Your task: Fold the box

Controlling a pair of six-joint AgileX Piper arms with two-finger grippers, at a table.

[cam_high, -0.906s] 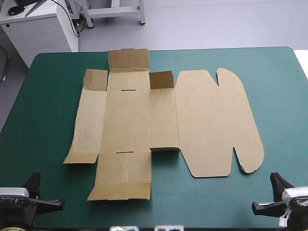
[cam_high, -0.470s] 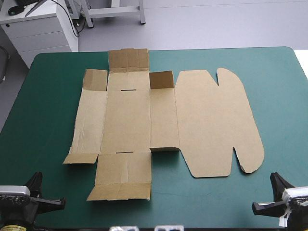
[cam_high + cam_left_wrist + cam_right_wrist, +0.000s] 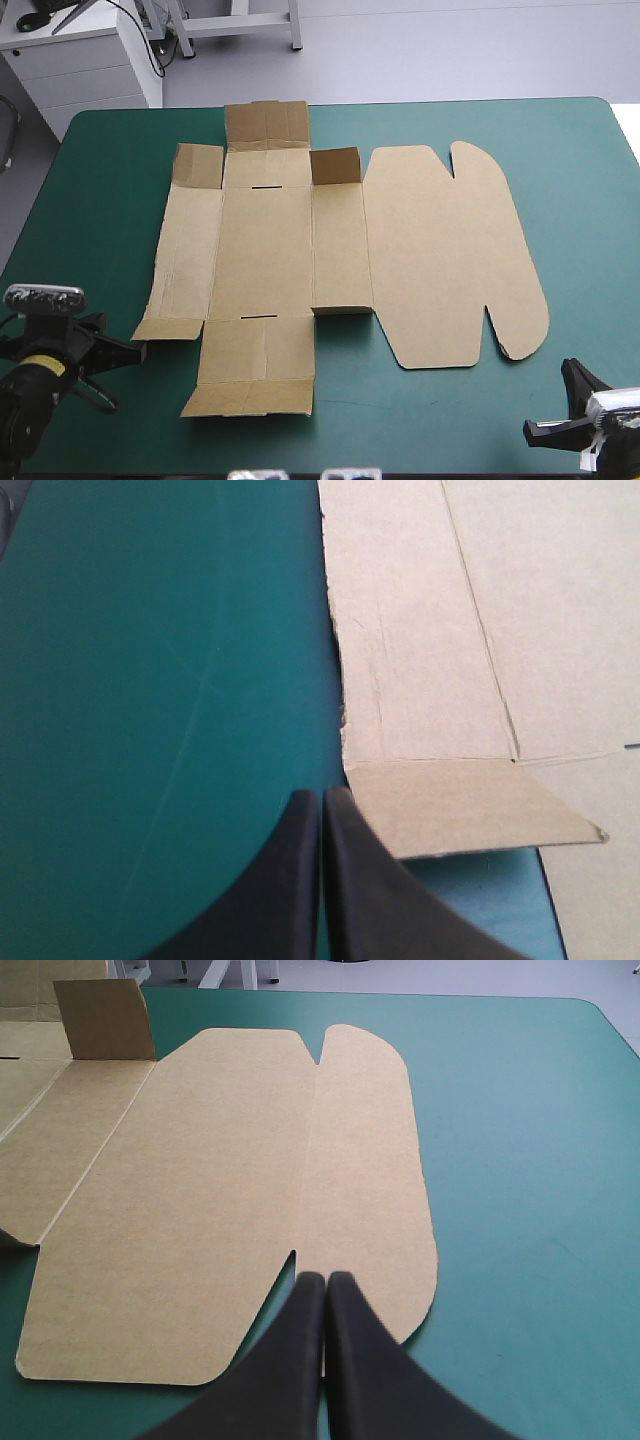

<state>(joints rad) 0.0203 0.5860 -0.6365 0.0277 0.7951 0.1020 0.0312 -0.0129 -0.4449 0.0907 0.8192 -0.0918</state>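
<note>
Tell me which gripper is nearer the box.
Left. The left gripper is beside the box's near-left flap; the right gripper is back by the table's near edge.

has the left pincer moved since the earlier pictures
Yes. The left pincer has come forward from the table's near edge, toward the near-left corner of the box; the box has not shifted.

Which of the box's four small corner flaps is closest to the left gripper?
The near-left flap, lying just ahead of the left gripper; the others sit farther off.
</note>
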